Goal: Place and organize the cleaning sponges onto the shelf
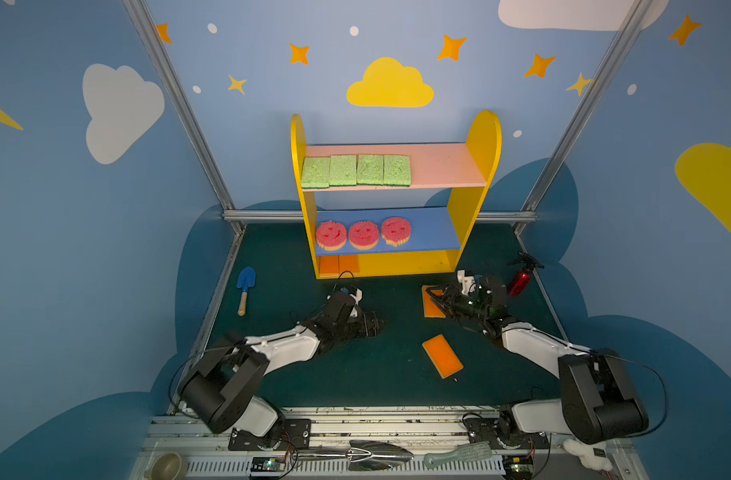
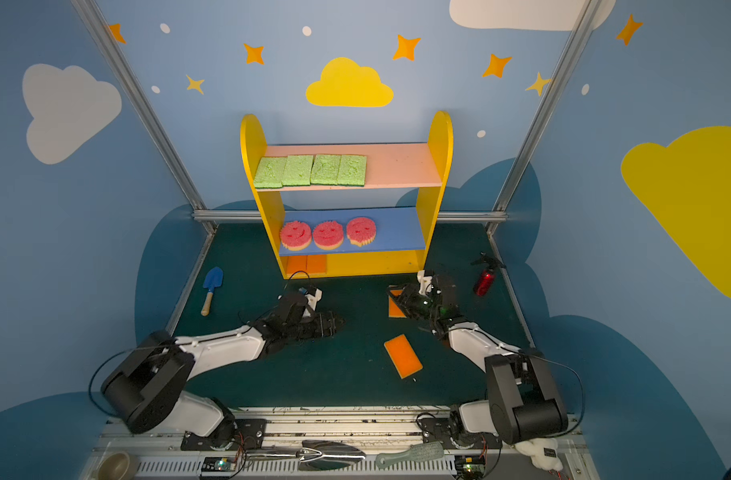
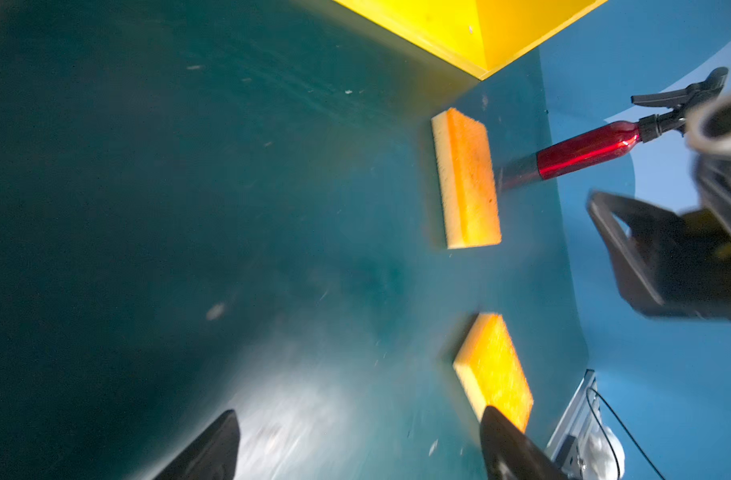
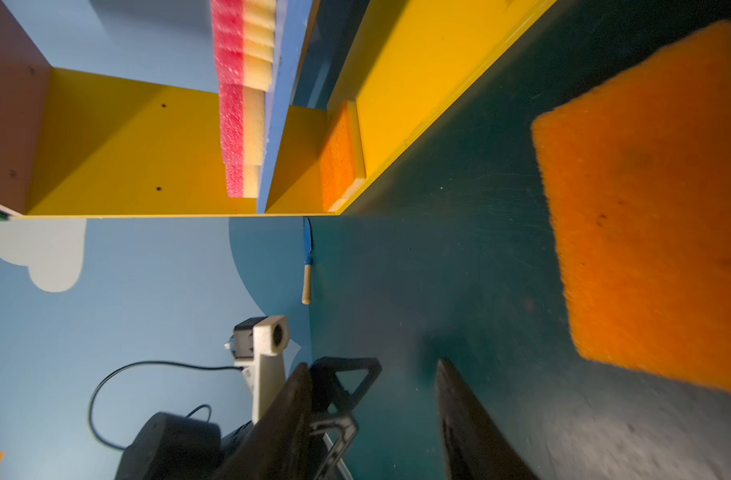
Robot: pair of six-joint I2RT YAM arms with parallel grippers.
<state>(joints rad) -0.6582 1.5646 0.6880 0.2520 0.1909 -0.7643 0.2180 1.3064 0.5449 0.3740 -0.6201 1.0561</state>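
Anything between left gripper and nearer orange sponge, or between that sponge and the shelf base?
Nothing visible. Bare mat separates the left gripper from the nearer orange sponge. The route to the shelf's yellow base is open mat, though the right gripper and the other orange sponge sit close beside it.

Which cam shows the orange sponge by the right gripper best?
Left wrist: the orange sponge shows whole, yellow edge included, nothing in front. In both top views the right gripper covers part of it. Right wrist has it close, but blurred and cut off by the frame edge.
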